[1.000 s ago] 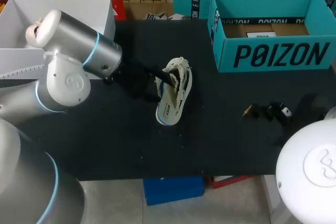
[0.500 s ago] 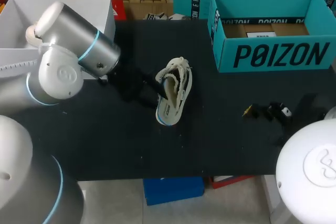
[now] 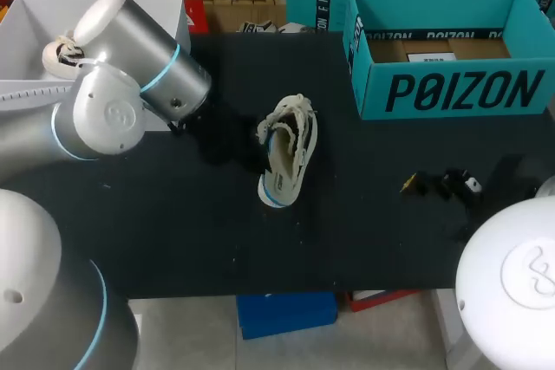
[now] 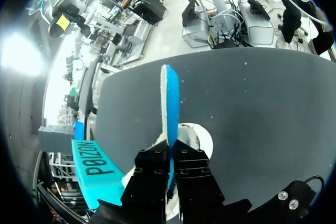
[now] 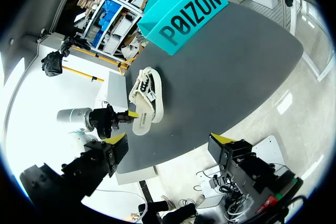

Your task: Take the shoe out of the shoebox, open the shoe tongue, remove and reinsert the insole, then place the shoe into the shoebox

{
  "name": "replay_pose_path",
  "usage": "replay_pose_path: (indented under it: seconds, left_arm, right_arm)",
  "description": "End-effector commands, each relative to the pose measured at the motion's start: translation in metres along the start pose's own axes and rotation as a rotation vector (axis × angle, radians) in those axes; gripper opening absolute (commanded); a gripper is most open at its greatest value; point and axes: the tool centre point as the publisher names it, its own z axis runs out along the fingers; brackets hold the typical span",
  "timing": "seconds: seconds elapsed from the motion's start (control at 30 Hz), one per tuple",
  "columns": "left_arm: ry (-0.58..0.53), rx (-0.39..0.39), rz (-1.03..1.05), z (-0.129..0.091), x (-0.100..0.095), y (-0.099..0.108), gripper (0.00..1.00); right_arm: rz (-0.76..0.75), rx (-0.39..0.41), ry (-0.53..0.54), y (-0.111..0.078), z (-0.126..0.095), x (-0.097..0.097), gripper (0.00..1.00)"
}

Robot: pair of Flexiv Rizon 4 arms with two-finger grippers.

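**1. Left gripper** [image 4: 170, 157]. Your left arm [image 3: 113, 101] comes in from the left side of the table. Its two black fingers are pressed together on the insole [image 4: 169, 103], one finger against each face. The left wrist view has the insole edge-on, standing up out of the fingers, with one blue face and one white face. The yellow tips do not show in that view.

**2. Shoe** [image 3: 288, 152]. It is cream and laced, and lies out of the box on the black table [image 3: 173, 240], near the middle. The lace end points toward the far edge and the heel end toward you. The left wrist view puts it just under and ahead of your left fingers. You cannot tell from these views how much of the insole sits inside the shoe.

**3. Shoebox** [image 3: 451, 84]. It is teal and open-topped, and stands at the far right of the table, well apart from the shoe. A brown card floor shows inside.

**4. Right gripper** [image 5: 170, 140]. Its fingers are spread wide with nothing between them. It sits at the near right of the table, well apart from both the shoe and the shoebox (one yellow tip shows in the head view).

**5. White bin** [image 3: 35, 32]. It stands at the far left, behind your left arm.
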Motion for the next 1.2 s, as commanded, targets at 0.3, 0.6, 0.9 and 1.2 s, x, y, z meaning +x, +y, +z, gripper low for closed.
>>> replay_pose_path:
  seconds: [0.3,0.6,0.9,1.2]
  left_arm:
    - [-0.049,0.013,-0.034,-0.004,-0.004,0.000,0.00]
    - [-0.087,0.038,-0.070,-0.009,-0.008,-0.007,0.00]
    - [-0.104,0.039,-0.083,-0.014,-0.010,-0.014,0.00]
    - [-0.131,0.026,-0.096,-0.020,-0.013,-0.017,0.00]
  right_arm:
    - [0.013,0.088,0.013,0.001,-0.002,-0.006,1.00]
    - [0.013,0.088,0.013,0.001,-0.002,-0.006,1.00]
    - [0.013,0.088,0.013,0.001,-0.002,-0.006,1.00]
    - [0.013,0.088,0.013,0.001,-0.002,-0.006,1.00]
